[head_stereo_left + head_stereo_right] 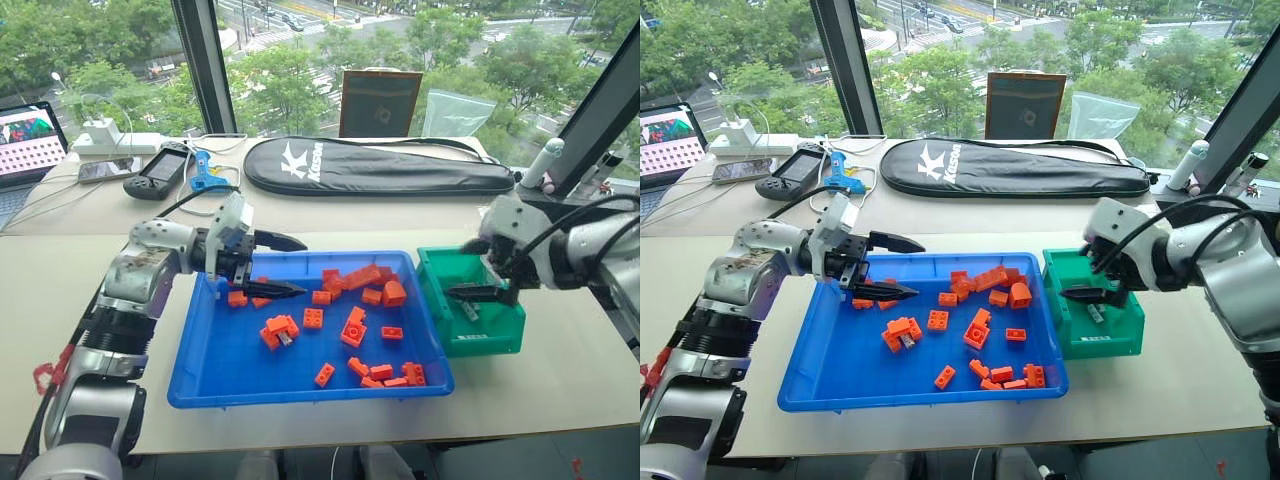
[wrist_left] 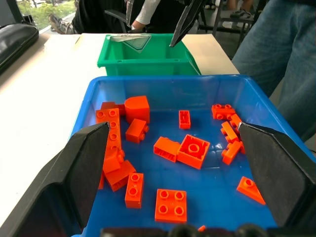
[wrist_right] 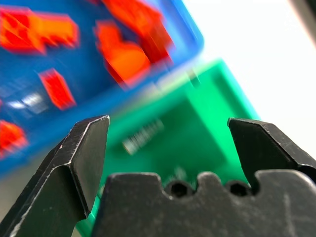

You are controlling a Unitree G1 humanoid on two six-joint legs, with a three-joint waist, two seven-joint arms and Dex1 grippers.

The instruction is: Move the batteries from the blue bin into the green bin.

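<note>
From the head camera I see the blue bin [image 1: 205,375] in the middle of the pale table [image 1: 560,390], with many orange bricks [image 1: 352,332] scattered in it, and the green bin [image 1: 487,335] stands just beside its right wall, touching or nearly touching it. The left gripper [image 1: 285,266] hangs over the far left part of the blue bin with its two black fingers spread and nothing between them. The right gripper [image 1: 478,270] is above the green bin, its fingers also spread and empty. Two batteries lie on the floor of the green bin, under that gripper, and another silvery battery [image 1: 285,339] lies in the blue bin against an orange brick. Behind the bins there is a black racket bag [image 1: 380,165], and at the far left a laptop [image 1: 30,140] and a handheld controller [image 1: 160,172]. In the left wrist view the fingers [image 2: 74,173] stand wide apart over the bricks, with the green bin beyond the blue one and a person in jeans [image 2: 286,64] standing by the table. In the right wrist view the fingers [image 3: 84,153] are wide apart too, and between them, down in the green bin, lie two blurred batteries [image 3: 142,137].
</note>
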